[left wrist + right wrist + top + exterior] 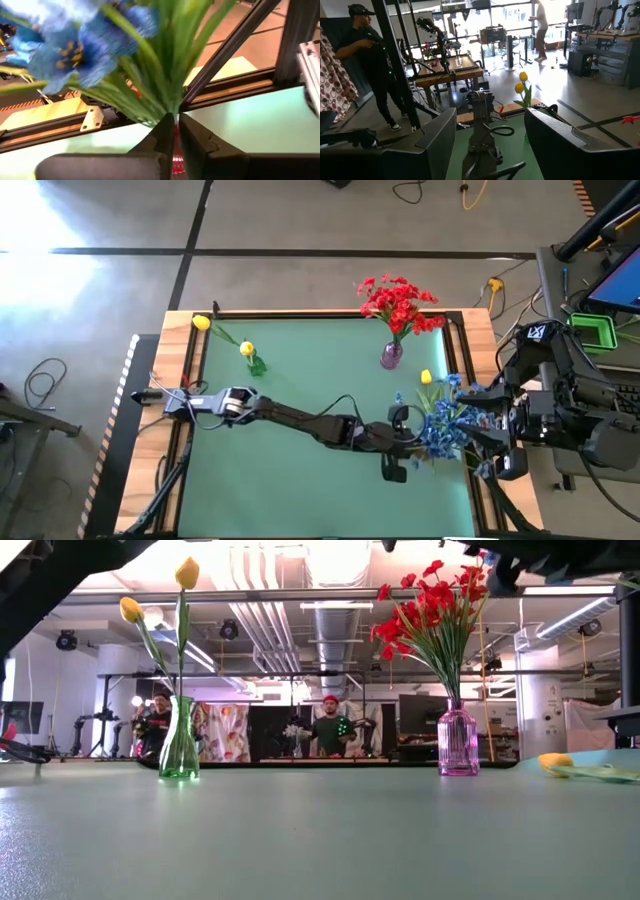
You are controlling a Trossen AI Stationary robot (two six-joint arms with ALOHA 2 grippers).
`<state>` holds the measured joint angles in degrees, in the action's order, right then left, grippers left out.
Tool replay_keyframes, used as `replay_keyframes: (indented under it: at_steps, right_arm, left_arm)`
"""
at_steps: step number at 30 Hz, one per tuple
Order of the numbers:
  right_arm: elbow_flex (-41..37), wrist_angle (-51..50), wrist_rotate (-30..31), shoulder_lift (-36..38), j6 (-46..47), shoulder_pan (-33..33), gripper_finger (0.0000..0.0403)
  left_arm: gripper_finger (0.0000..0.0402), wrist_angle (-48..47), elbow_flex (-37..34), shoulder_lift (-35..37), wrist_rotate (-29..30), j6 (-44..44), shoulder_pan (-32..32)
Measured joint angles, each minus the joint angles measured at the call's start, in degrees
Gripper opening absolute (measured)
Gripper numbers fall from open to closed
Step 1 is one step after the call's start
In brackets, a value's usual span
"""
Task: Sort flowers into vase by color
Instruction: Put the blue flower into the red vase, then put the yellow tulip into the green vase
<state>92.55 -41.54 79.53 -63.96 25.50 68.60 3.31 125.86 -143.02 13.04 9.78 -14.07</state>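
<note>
Red flowers (398, 302) stand in a purple vase (390, 356) at the far right. Two yellow flowers (246, 349) stand in a green vase (257, 366) at the far left, and one more yellow flower (427, 377) lies flat on the table. My left gripper (418, 446) reaches across to the right side, shut on a bunch of blue flowers (445, 420). My right gripper (482, 430) hangs open above the right edge, just beyond the blue blooms, with nothing between its fingers (437, 135). My left gripper pinches the gathered green stems (167, 107) of the blue bunch between its two fingers. The fingers come nearly level from the table's left side. The stems fan out beyond the fingertips, with the blue blooms (75, 52) toward the table's right edge. The stem ends are hidden behind the fingers.
Black frame rails (225, 55) run along the table's right edge, close behind the blue bunch. The left arm (300, 420) lies across the middle of the green mat (300, 480). People stand in the room beyond the table.
</note>
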Motion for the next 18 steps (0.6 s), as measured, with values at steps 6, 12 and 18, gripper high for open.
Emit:
replay_keyframes:
  at_steps: [6,12,18]
  right_arm:
    - [0.00,-0.17,0.00,0.00,0.01,0.01,0.0226]
    - [0.00,-0.17,-0.07,0.00,0.01,0.02,0.0226]
    - [0.00,-0.15,-0.07,0.02,0.01,0.00,0.0226]
  left_arm:
    - [0.0055,2.56,0.00,0.22,-0.09,-1.01,-1.17]
    - [0.0105,-0.56,0.00,0.81,1.46,-5.77,-1.05]
    - [0.0127,-16.66,0.00,2.31,1.88,-7.81,-2.52]
